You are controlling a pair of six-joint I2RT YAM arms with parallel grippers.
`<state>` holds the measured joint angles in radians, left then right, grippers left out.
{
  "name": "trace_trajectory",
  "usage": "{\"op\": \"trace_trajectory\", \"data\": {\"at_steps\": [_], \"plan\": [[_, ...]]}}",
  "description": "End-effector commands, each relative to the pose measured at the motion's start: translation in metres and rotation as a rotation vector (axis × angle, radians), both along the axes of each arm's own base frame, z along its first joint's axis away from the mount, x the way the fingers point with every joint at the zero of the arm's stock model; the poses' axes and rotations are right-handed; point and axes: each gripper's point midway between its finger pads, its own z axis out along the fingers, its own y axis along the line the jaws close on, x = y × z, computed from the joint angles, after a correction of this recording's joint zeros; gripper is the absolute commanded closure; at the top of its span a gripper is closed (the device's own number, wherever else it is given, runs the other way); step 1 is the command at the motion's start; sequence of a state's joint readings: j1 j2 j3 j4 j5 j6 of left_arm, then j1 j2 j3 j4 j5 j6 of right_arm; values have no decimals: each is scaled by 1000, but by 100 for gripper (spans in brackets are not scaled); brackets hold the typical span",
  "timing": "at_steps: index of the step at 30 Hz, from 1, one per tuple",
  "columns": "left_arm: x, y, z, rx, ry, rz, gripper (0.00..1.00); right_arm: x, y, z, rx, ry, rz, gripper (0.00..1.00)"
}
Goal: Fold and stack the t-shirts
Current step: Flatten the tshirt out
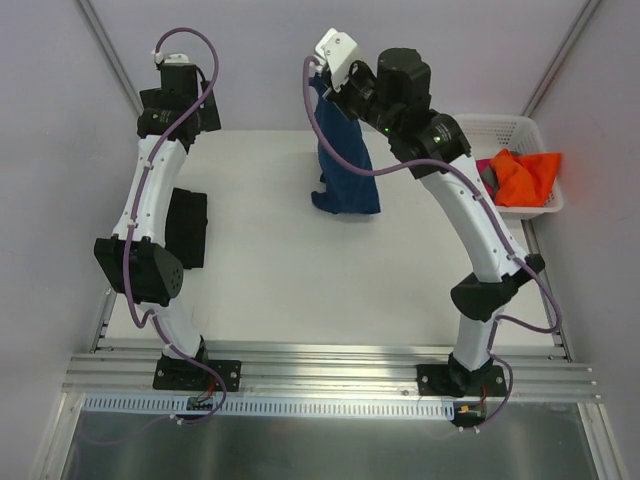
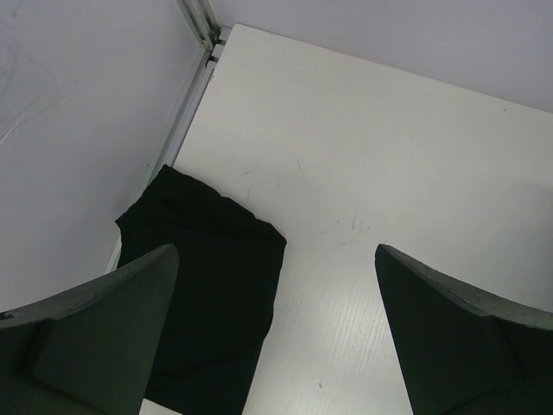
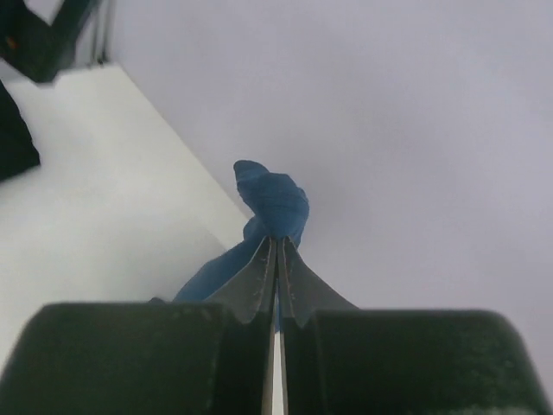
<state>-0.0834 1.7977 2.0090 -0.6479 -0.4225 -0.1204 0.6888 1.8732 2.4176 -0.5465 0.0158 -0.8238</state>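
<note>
Five shirts are showing, one of each colour. One navy blue shirt [image 1: 345,170] is hanging from the right fingers [image 3: 255,290], which are pressing together on a bunched fold of it at the back of the surface [image 1: 290,270]; its lower end is touching the surface there. One black shirt [image 1: 187,227] is lying folded flat at the left side, just beside the left arm. One orange shirt [image 1: 528,175] is sitting heaped in the single white basket [image 1: 500,125] at the right edge, with slivers of one magenta shirt [image 1: 483,166] and one grey shirt [image 1: 489,180] peeking out beside it.

The left fingers [image 2: 112,328] are standing spread wide above the black shirt, gripping nothing.

From above, the right arm is covering the basket's near-left corner, and the orange heap is burying most of the magenta and grey cloth. The left arm is crossing over part of the black shirt, and in the left wrist view one finger and the picture's lower edge are cutting it off. The right wrist view is showing a twisted knot of navy cloth past the fingertips. The left fingers are hard to make out from above.
</note>
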Motion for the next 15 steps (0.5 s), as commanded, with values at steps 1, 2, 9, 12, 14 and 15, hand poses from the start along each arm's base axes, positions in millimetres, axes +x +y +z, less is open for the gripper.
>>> {"op": "trace_trajectory", "data": {"at_steps": [1, 2, 9, 12, 14, 15], "plan": [[-2, 3, 4, -8, -22, 23, 1, -36, -19, 87, 224, -147, 47, 100], [-2, 3, 2, -7, -17, 23, 1, -39, -25, 80, 199, -129, 43, 100], [4, 3, -7, -10, -1, 33, 1, -31, -164, -2, 85, 66, -296, 100], [8, 1, -9, -11, 0, 30, 1, -21, -220, -34, 87, 184, -482, 100], [11, -3, -7, -15, -6, 21, 1, -16, -233, -77, -28, 314, -531, 99], [12, -4, -7, -17, -7, 17, 1, -14, -233, -83, -47, 345, -536, 87]]}}
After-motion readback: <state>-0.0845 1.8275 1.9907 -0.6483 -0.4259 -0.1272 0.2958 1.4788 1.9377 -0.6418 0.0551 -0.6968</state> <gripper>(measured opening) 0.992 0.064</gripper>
